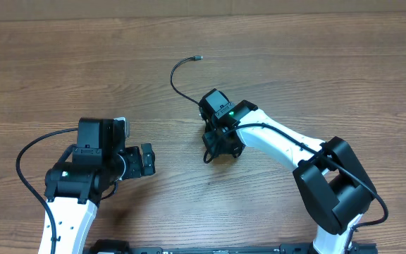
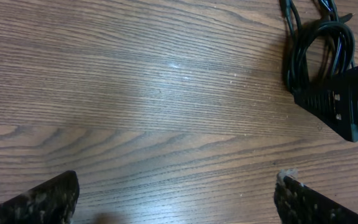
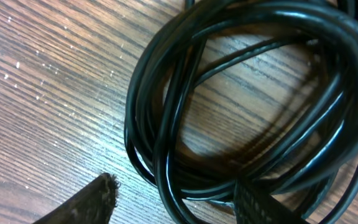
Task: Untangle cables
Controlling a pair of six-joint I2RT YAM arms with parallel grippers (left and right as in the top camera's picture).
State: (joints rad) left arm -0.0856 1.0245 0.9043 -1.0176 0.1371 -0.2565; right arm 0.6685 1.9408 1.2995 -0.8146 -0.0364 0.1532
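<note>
Found the cables bunched in one coil near the middle of the worktop, with a single loose tail curving away toward the far edge and ending in a small plug. Could not count separate cords, since the strands overlapped too much. Saw the right fingers down at the coil and part-way apart, one outside the loop on bare wood and the other at or among the strands, visibly pinching nothing. Judged that straddle as a set-up for taking only a few strands on the near side, not the whole bundle. Saw the left fingers spread wide over bare wood toward the near left corner, well apart from the coil and holding nothing. Judged them placed there to leave the other arm room and to stand ready to pin or pull the opposite side. Rated the untangling as barely begun, with the loops all stacked together.
</note>
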